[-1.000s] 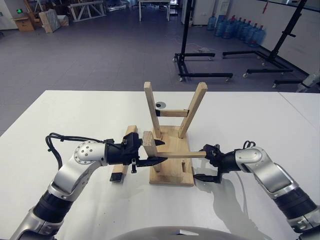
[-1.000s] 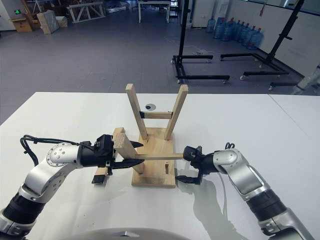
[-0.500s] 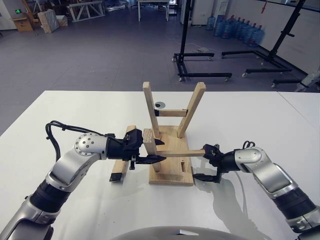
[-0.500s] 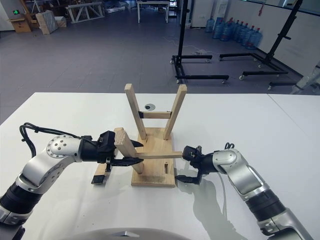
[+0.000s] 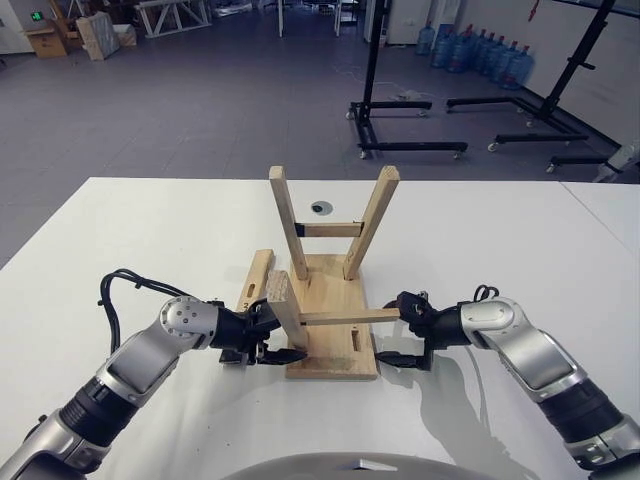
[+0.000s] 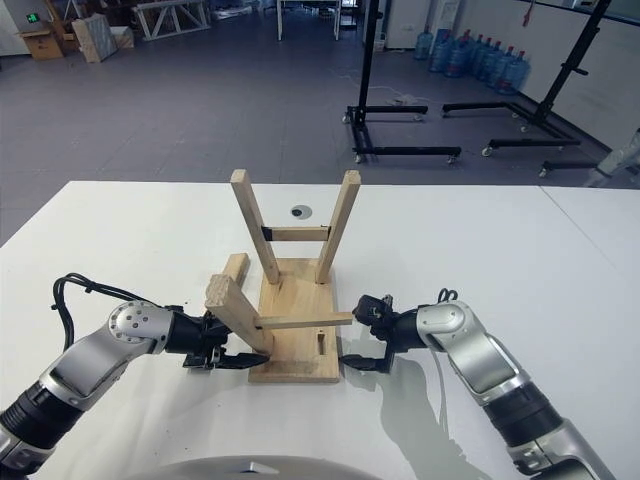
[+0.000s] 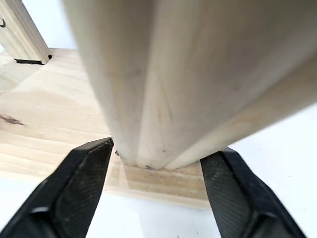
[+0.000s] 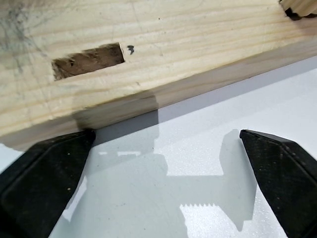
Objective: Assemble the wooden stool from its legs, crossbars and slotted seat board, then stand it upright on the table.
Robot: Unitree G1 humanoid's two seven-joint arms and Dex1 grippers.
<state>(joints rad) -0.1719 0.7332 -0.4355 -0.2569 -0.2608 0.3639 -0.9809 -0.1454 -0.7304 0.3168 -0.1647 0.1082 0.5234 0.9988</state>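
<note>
As the left end effector (image 7: 157, 152) opens around the leg (image 5: 285, 305) low over the board (image 5: 335, 290) on the surface (image 5: 150, 230), right end effector (image 8: 166, 136) wide alongside, we judge stiff, light wood best gripped near joints.

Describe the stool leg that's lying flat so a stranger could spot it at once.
On the white table, find the seat board lying flat in the middle. The leg lies just left of it. It alone is flat on the table: the upright legs and the tilted leg rise from the board.
</note>
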